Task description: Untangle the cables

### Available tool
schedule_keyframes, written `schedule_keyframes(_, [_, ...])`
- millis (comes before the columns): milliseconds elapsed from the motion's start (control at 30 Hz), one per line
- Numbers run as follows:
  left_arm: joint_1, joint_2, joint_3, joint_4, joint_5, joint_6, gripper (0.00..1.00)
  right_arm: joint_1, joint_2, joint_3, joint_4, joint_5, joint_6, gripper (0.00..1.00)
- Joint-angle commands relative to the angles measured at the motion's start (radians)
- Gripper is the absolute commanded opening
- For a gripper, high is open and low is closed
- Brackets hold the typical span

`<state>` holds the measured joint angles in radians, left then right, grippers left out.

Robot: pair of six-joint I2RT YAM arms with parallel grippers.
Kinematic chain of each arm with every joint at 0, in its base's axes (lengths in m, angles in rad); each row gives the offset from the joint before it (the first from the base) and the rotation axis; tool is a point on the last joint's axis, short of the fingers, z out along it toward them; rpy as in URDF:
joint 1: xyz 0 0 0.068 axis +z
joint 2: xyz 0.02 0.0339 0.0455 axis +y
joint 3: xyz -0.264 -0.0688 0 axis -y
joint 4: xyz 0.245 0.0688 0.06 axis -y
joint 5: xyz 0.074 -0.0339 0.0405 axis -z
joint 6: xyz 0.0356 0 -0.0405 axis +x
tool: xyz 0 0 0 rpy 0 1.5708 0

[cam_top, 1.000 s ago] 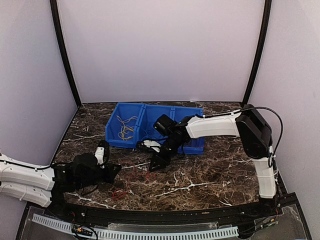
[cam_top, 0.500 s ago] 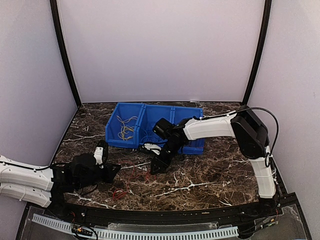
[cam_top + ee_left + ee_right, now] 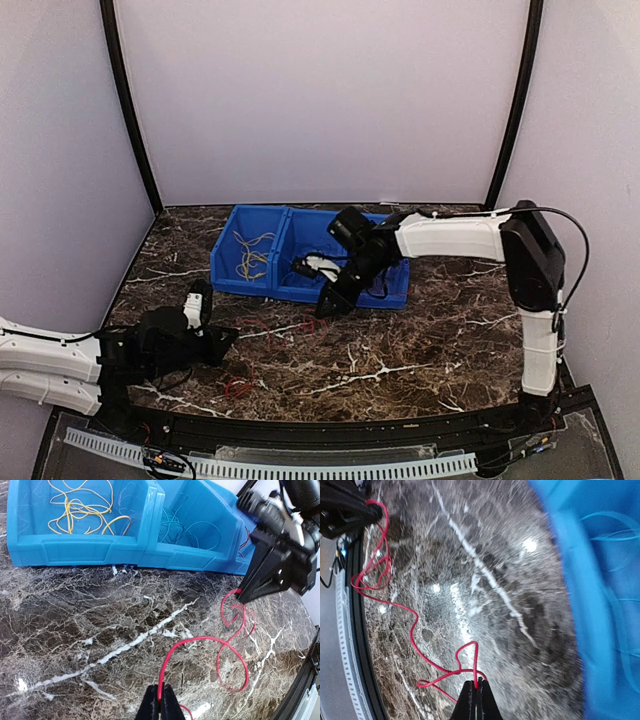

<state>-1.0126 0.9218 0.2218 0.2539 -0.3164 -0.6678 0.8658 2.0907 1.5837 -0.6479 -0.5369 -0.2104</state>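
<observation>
Dark counter (image 3: 420,350): left end effector (image 3: 160,698) and right end effector (image 3: 476,691) each pinch the red cable (image 3: 227,645), likely to stretch its loops apart.

The left arm (image 3: 45,355) is made of fat white tubes with black joints. The right arm (image 3: 450,238) looks the same: smooth white shells and a big black elbow (image 3: 530,262). A thin black cable (image 3: 584,262) makes a loop next to that elbow. The left gripper (image 3: 160,702) and the right gripper (image 3: 476,692) are black with a white piece on top, and their fingers get thin and flat at the tips.
</observation>
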Motion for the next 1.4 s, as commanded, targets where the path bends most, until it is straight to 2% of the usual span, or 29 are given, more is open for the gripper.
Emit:
schedule_keyframes(0, [0.003, -0.074, -0.019, -0.038, -0.046, -0.011, 0.0, -0.14, -0.235, -0.092, 0.058, -0.034, -0.036, 0.0])
schedule_keyframes(100, [0.003, -0.087, -0.025, -0.029, -0.06, -0.009, 0.0, -0.225, -0.322, -0.16, 0.12, -0.08, -0.008, 0.0])
schedule_keyframes(200, [0.003, -0.056, 0.007, -0.008, -0.051, 0.032, 0.0, -0.27, -0.361, -0.148, 0.113, -0.083, -0.039, 0.0])
schedule_keyframes(300, [0.003, 0.035, 0.118, -0.042, -0.044, 0.087, 0.0, -0.303, -0.378, -0.113, 0.074, 0.014, -0.099, 0.0])
schedule_keyframes(400, [0.003, 0.101, 0.212, -0.047, -0.037, 0.16, 0.0, -0.397, -0.388, -0.1, 0.09, 0.014, -0.093, 0.0])
schedule_keyframes(533, [0.003, 0.184, 0.341, 0.06, 0.001, 0.212, 0.0, -0.463, -0.348, -0.067, 0.074, 0.011, -0.093, 0.0])
schedule_keyframes(633, [0.004, 0.305, 0.513, 0.163, 0.055, 0.269, 0.0, -0.474, -0.309, -0.056, 0.074, 0.016, -0.09, 0.0])
schedule_keyframes(733, [0.004, 0.485, 0.771, 0.206, 0.106, 0.332, 0.0, -0.478, -0.284, -0.038, 0.082, -0.003, -0.072, 0.0])
schedule_keyframes(933, [0.013, 0.84, 1.313, 0.105, 0.17, 0.482, 0.0, -0.478, -0.277, 0.014, 0.134, -0.015, -0.015, 0.0])
schedule_keyframes(1067, [0.038, 1.015, 1.515, 0.086, 0.154, 0.519, 0.0, -0.48, -0.267, 0.048, 0.138, 0.021, -0.01, 0.0])
schedule_keyframes(1200, [0.062, 1.096, 1.527, 0.172, 0.112, 0.501, 0.0, -0.485, -0.236, 0.043, 0.147, 0.052, -0.016, 0.0])
schedule_keyframes(1367, [0.095, 1.122, 1.413, 0.303, 0.081, 0.44, 0.0, -0.494, -0.174, 0.043, 0.147, 0.034, -0.015, 0.0])
